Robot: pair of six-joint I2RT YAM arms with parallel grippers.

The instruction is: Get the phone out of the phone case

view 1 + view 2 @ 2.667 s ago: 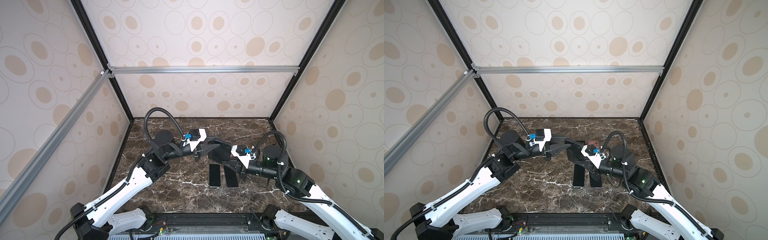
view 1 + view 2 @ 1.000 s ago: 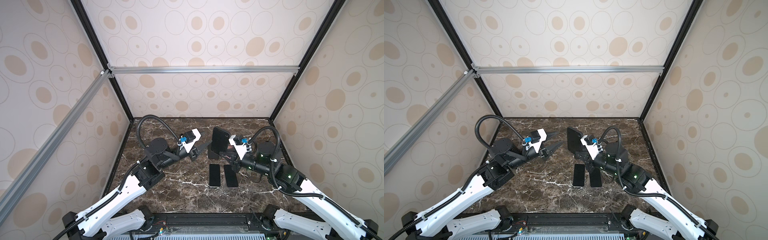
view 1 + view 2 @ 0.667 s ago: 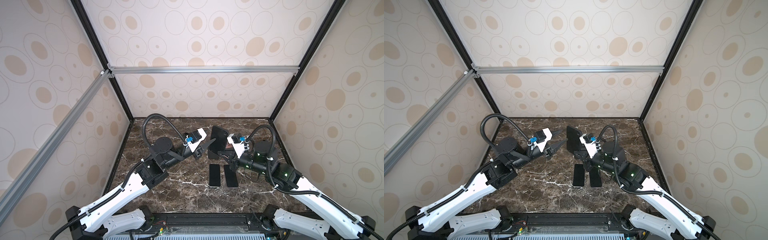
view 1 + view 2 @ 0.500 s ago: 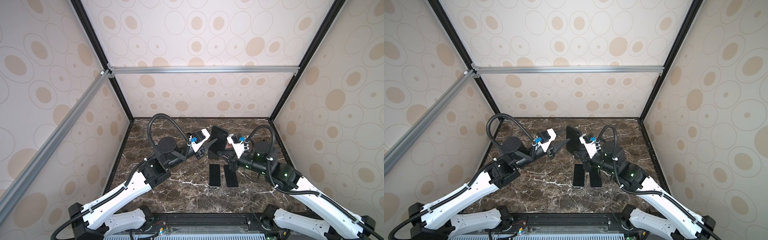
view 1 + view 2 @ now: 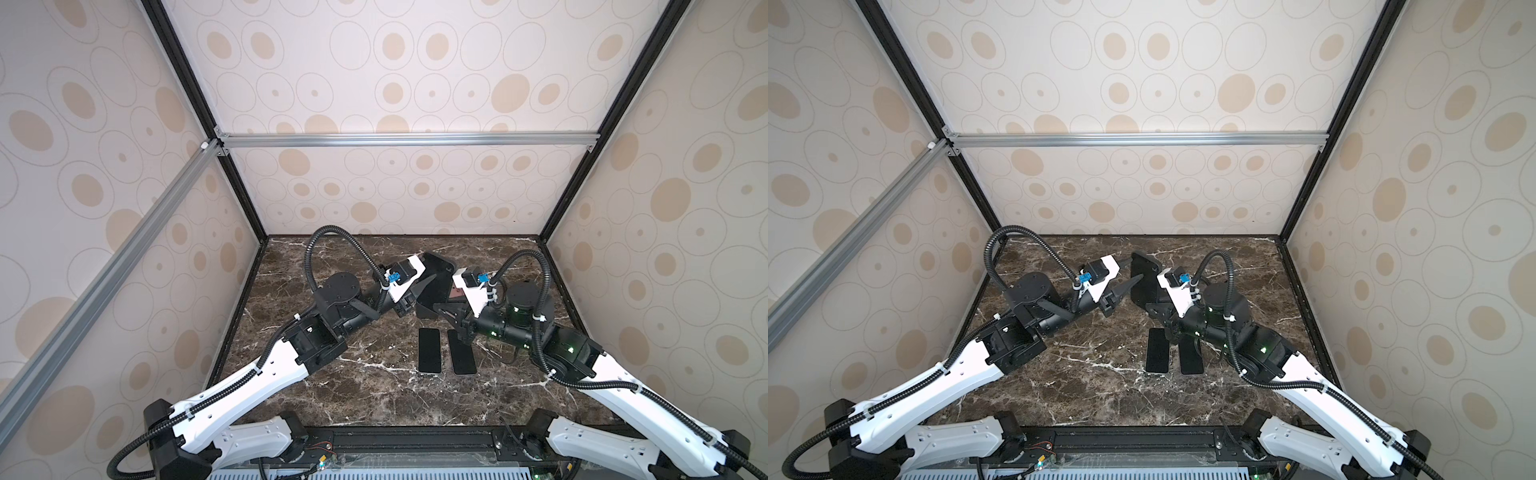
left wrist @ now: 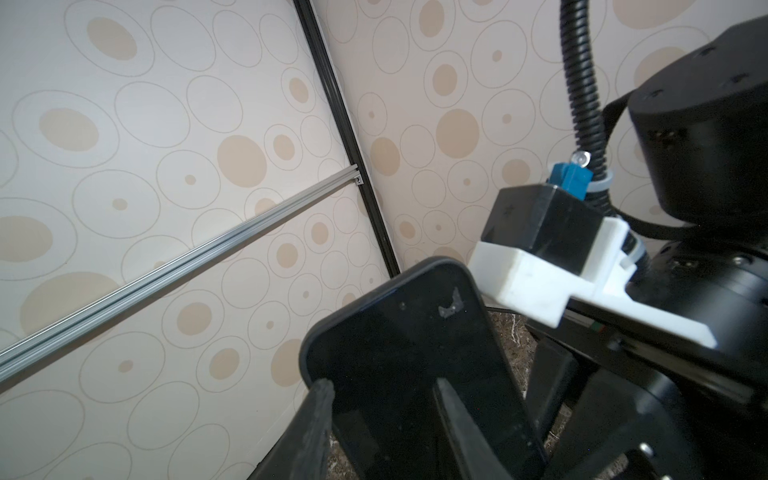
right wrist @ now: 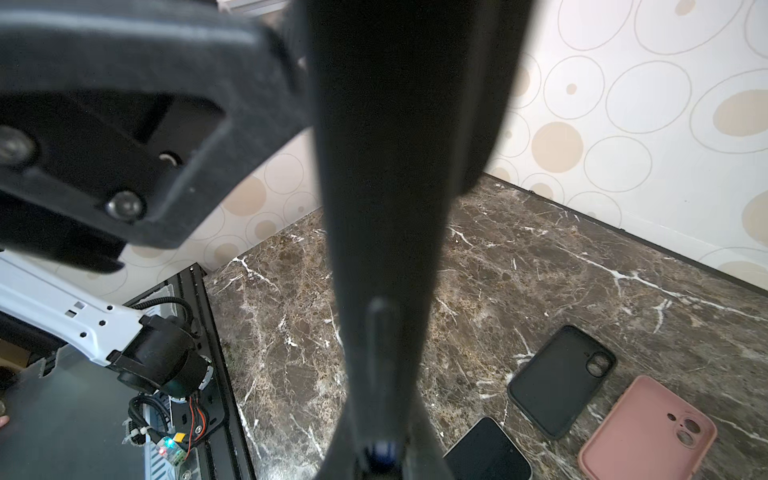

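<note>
Phone [image 6: 407, 357] in its case [image 5: 436, 270], upright above the desk [image 5: 374, 374].
My right pincer [image 5: 1147, 305] is clamped on its lower end; left pincer [image 5: 1133, 269] sits half open at the rim. Stiff, slick phone, bendy case, I'd guess: peel a corner.

left fingers [image 6: 318, 419] parted, reaching centre | right fingers [image 5: 451, 311] clamped, wrist raised

Tight at the jaws, bare marble left

The cased phone [image 5: 434, 282], upright in the clamped jaws of the right gripper [image 5: 444, 308], fills the gap between the spread fingers [image 6: 320, 415] of the left gripper [image 6: 380, 388]. Below the right jaws a black case [image 7: 561, 382], a pink case [image 7: 648, 428] and two loose phones [image 5: 429, 350] crowd the marble table [image 5: 332, 374]; below the left jaws it lies bare.
</note>
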